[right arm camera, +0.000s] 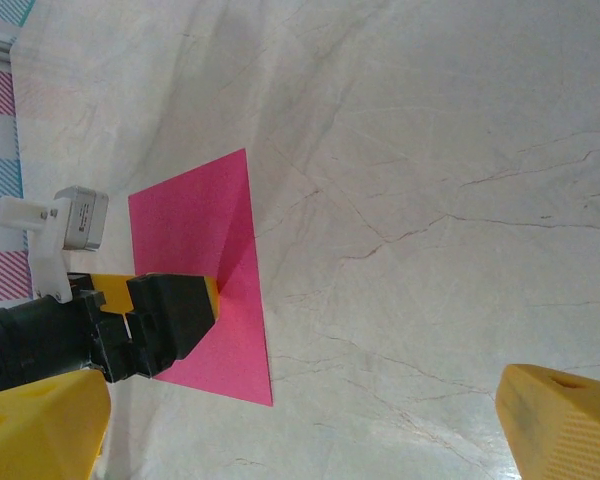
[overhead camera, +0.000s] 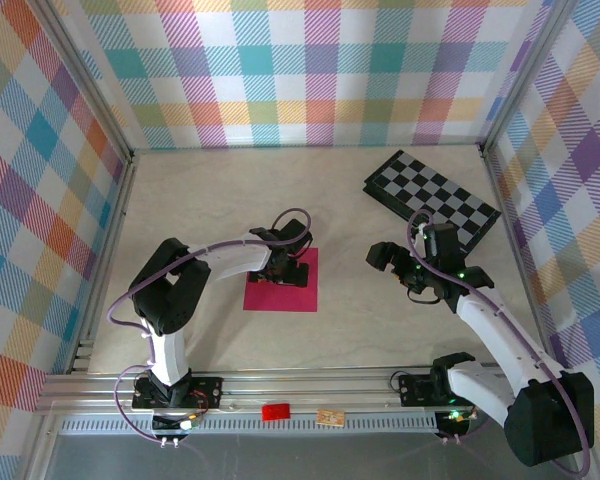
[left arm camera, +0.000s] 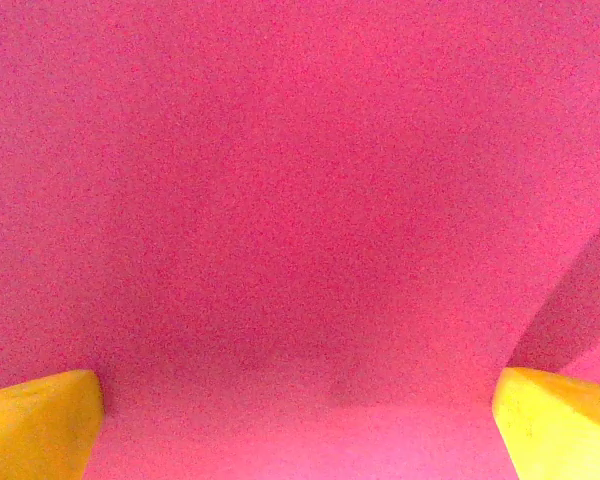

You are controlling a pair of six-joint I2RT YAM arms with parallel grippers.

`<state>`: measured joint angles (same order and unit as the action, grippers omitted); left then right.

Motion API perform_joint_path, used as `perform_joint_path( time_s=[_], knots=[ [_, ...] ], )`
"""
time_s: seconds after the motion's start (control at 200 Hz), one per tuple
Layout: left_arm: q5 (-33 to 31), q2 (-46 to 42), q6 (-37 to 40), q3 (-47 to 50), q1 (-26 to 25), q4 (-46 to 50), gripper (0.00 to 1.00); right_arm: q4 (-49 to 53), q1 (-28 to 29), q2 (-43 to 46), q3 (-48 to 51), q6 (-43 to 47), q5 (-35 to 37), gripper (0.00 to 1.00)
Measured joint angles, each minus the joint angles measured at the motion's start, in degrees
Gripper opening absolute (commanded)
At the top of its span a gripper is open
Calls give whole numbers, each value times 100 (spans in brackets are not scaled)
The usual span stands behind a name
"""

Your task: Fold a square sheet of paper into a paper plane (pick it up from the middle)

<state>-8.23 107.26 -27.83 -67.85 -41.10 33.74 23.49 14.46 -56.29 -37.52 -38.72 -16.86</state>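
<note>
**Step in hand:** the opening pick-up. The square sheet of paper (overhead camera: 298, 295) lies flat and unfolded on the table (overhead camera: 210, 200), near its centre.

**Left gripper** (overhead camera: 280, 270): low over the sheet's middle, jaws spread wide. Its yellow fingertips (left arm camera: 40, 425) are at or just above the paper. Nothing is gripped.

**Right gripper** (overhead camera: 390, 265): hovering apart to the sheet's right, between it and the checkerboard (overhead camera: 432, 198). Jaws likewise wide and empty.

**Judgement:** the next move calls for the left jaws to close and pinch up the paper's middle without dragging it.

**Count:** one sheet, one checkerboard, one red tag (overhead camera: 274, 411) on the front rail, two grippers. No fold is made.
</note>
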Motion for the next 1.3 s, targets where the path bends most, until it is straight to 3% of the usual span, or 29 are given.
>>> perform_joint_path(
  time_s=[0.95, 1.135, 1.3],
  knots=[
    [-2, -39, 26, 107, 2, -278, 91, 83, 0, -136, -2, -28, 109, 99],
    [-2, -76, 46, 157, 7, -369, 77, 107, 0, -136, -4, -50, 149, 99],
    [81, -192, 74, 308, 31, -579, 57, 107, 0, -136, -11, -92, 177, 99]
  ],
)
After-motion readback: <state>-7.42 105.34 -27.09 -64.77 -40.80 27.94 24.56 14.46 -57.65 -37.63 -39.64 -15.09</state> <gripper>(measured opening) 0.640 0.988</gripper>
